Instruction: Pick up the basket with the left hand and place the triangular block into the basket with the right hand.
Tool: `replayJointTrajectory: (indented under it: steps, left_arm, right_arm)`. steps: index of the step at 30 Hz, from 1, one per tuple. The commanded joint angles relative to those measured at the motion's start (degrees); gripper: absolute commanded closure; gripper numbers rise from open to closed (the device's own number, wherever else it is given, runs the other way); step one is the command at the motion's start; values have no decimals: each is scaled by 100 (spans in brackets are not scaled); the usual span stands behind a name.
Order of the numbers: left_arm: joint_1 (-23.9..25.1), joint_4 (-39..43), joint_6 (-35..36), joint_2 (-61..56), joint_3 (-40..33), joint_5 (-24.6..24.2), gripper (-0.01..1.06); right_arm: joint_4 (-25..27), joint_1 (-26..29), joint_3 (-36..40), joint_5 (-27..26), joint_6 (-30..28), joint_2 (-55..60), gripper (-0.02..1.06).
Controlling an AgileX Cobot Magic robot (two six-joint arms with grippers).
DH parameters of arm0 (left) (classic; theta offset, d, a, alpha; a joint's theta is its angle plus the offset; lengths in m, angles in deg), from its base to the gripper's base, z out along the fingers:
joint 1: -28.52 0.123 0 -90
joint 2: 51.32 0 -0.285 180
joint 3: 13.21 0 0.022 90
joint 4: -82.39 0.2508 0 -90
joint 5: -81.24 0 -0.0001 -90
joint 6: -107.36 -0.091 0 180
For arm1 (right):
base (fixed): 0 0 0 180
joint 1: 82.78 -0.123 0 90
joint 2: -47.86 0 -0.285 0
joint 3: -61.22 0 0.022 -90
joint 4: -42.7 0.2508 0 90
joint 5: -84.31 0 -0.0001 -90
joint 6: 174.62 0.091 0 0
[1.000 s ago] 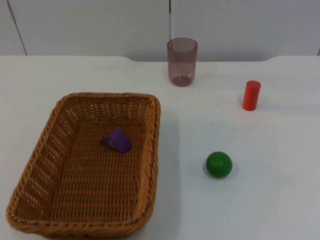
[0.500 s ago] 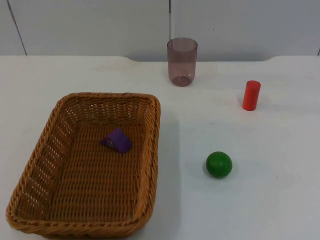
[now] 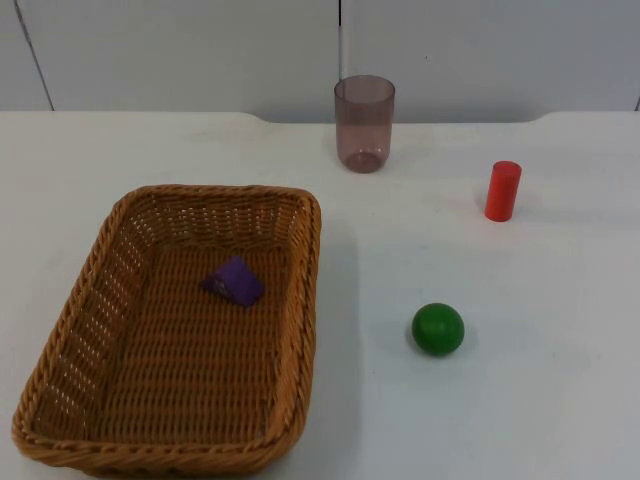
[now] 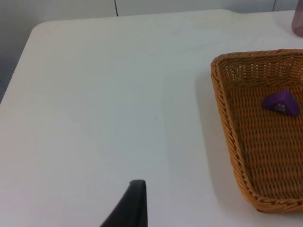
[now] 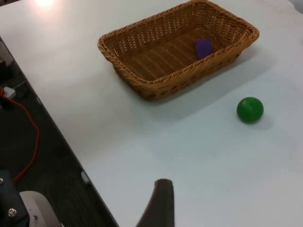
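A brown wicker basket (image 3: 300, 300) rests on the white table at the left. The purple triangular block (image 3: 234, 280) lies inside it, on the woven floor toward the far end. In the left wrist view the basket (image 4: 227, 123) and the block (image 4: 281, 102) are off to one side of my left gripper (image 4: 133, 205), which hangs over bare table well apart from the rim. My right gripper (image 5: 160, 204) is high over the table's edge, far from the basket (image 5: 142, 82) and the block (image 5: 203, 48). Neither gripper holds anything.
A translucent purple cup (image 3: 364, 124) stands at the back centre near the wall. A red cylinder (image 3: 503, 190) stands upright at the right. A green ball (image 3: 438, 328) lies right of the basket. Beyond the table edge (image 5: 71, 146) are dark floor and a red cable (image 5: 28, 142).
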Motion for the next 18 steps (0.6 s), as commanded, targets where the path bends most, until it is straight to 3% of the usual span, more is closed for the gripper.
replayJointTrajectory:
  steps: [1,2,4,5,6,7,18]
  left_arm:
    - [7,-98,-55,-28,-35,-8,0]
    - [7,-98,-55,-28,-35,-8,0]
    - [7,-98,-55,-28,-35,-8,0]
    - [7,-98,-55,-28,-35,-8,0]
    - [7,-98,-55,-28,-35,-8,0]
    - [7,-98,-55,-28,-35,-8,0]
    - [7,-130,-55,-28,-35,-8,0]
  right_arm:
    - [-12,-30,11,-44,-47,-17,31]
    - [-12,-30,11,-44,-47,-17,28]
    - [-12,-30,11,-44,-47,-17,12]
    - [-12,-30,11,-44,-47,-17,12]
    - [-12,-30,11,-44,-47,-17,2]
    - [-12,-30,11,-44,-47,-17,-1]
    - [-12,-30,11,-44,-47,-17,-1]
